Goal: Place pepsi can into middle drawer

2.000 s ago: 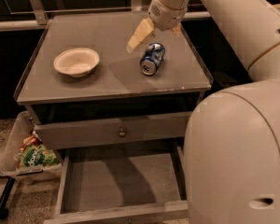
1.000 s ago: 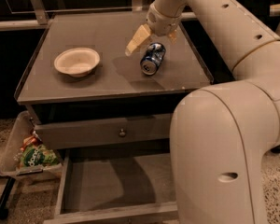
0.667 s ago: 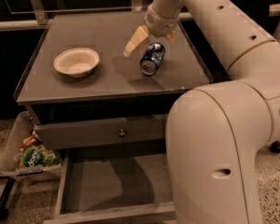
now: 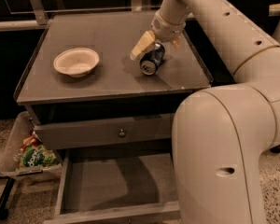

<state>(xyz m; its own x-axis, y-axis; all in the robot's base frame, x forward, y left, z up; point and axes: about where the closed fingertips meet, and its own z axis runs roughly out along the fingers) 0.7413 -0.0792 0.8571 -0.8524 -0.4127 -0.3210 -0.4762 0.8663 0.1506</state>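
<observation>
- Step in hand: the grasp. The pepsi can point(image 4: 150, 63) lies on its side on the grey cabinet top point(image 4: 98, 31), right of centre and about midway back, with its silver end facing the front edge. Nothing has been lifted yet.
- The gripper point(image 4: 155, 50) hangs low over the rear half of the can, with the arm point(image 4: 210, 27) reaching in from the right.
- Its 2 fingers stand apart. The long cream one point(image 4: 142, 45) slants down beside the can's left flank, and the tip of the other shows just beyond the right flank. So the jaws look released, straddling the can rather than clamped on it. Whether the left finger already touches the metal is hard to judge from this angle.
- Next move, as I judge it: settle a little lower so both fingers bracket the can's body, then close across its width. A can on its side may roll if 1 finger meets it first.
- After that: lift it clear and carry it forward past the cabinet edge and the closed top drawer face point(image 4: 102, 133) with its knob point(image 4: 122, 133). Then lower it into the middle drawer point(image 4: 114, 213), which stands pulled out below with a bare grey floor.
- The cream bowl point(image 4: 76, 61) sits well apart to the left, off the likely path.
</observation>
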